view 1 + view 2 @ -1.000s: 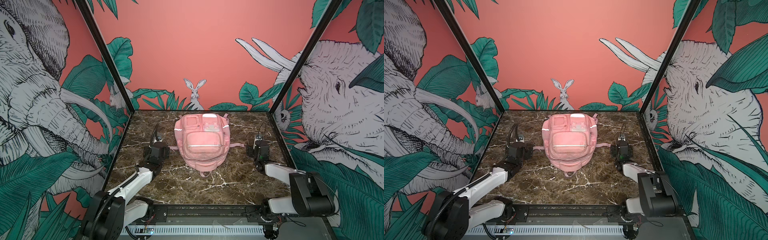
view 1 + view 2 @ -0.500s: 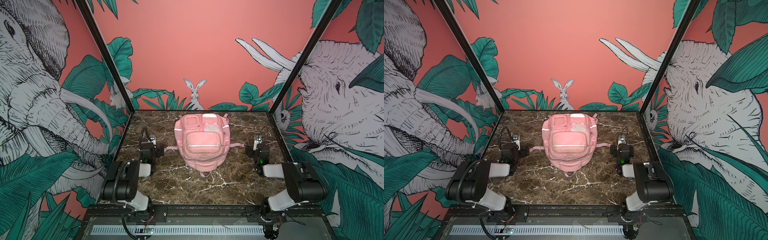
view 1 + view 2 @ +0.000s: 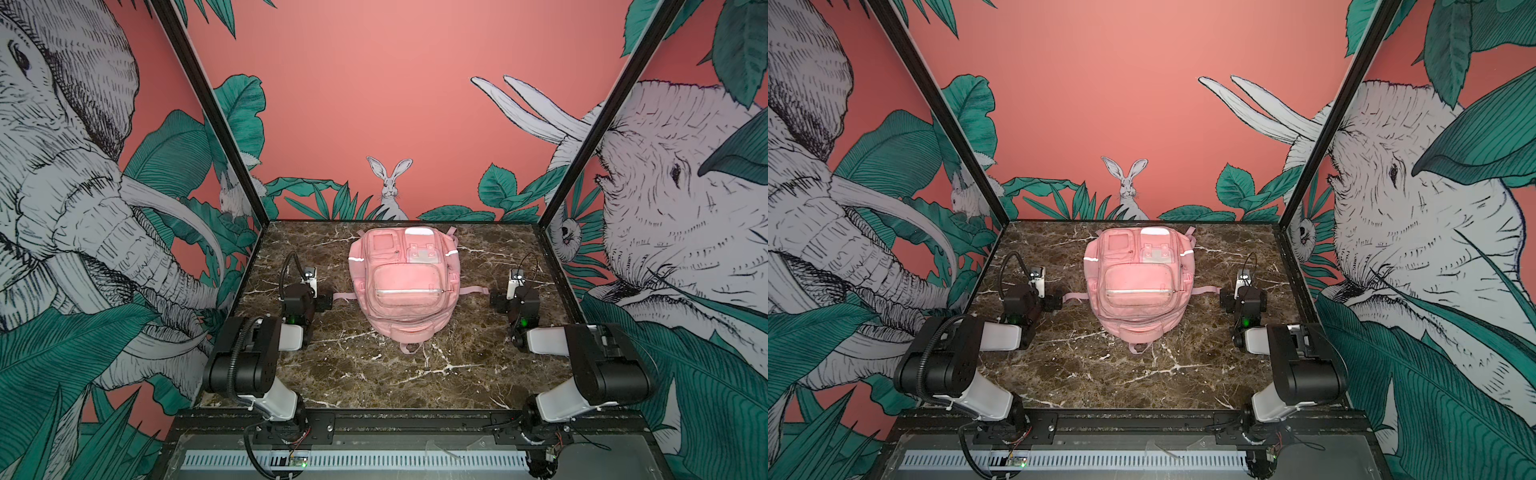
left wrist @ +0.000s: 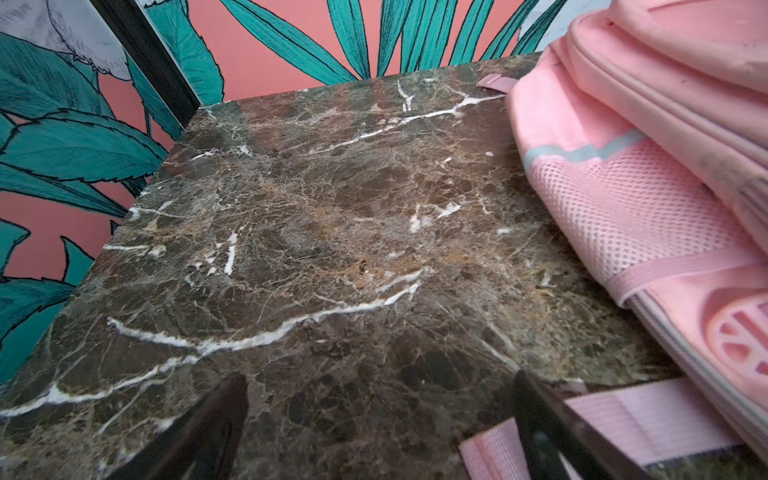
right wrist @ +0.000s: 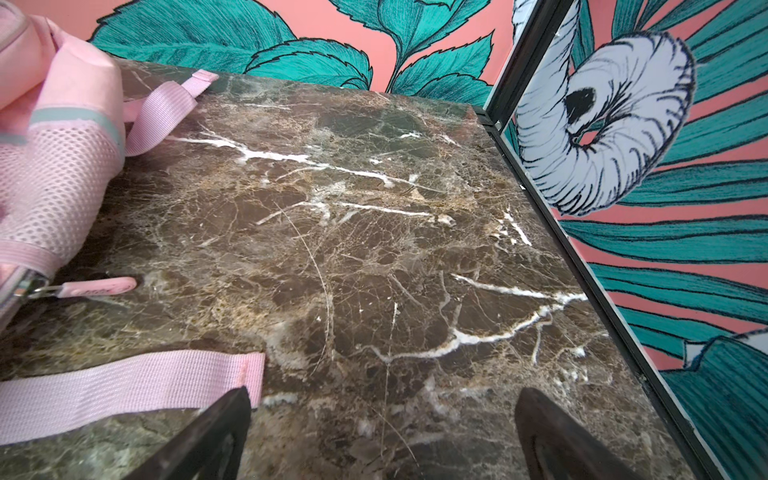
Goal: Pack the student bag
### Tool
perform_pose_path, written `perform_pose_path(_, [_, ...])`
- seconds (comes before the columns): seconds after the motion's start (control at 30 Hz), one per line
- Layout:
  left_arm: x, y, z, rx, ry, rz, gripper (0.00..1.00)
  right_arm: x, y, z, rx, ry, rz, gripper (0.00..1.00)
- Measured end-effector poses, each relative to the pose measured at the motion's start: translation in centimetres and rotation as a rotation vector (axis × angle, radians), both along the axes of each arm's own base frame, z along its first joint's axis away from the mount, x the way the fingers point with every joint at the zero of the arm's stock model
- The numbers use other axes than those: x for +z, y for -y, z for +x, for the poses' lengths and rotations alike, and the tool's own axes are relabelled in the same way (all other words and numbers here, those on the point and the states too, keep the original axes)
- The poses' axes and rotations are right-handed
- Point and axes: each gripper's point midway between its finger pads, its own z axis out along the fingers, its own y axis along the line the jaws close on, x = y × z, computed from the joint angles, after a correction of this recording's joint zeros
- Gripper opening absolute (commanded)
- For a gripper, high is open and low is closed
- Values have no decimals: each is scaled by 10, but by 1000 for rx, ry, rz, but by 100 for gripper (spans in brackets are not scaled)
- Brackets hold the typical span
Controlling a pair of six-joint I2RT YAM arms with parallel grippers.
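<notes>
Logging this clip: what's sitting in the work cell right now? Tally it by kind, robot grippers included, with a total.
Pink backpack: 1
Robot grippers: 2, the left gripper and the right gripper, both open and holding nothing
Total: 3

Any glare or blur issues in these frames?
In both top views the student bag is sharp, its reflective strips blown out white; left wrist view: fingertips blurred, marble table crisp; right wrist view: same.
</notes>
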Motion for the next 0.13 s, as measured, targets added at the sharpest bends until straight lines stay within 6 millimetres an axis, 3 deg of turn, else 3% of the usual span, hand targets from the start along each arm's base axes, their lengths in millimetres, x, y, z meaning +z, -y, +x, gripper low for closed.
perform_pose_path(0.13, [0,1,0,-5,0,-2,99,0,0,0,0,0,-1,98])
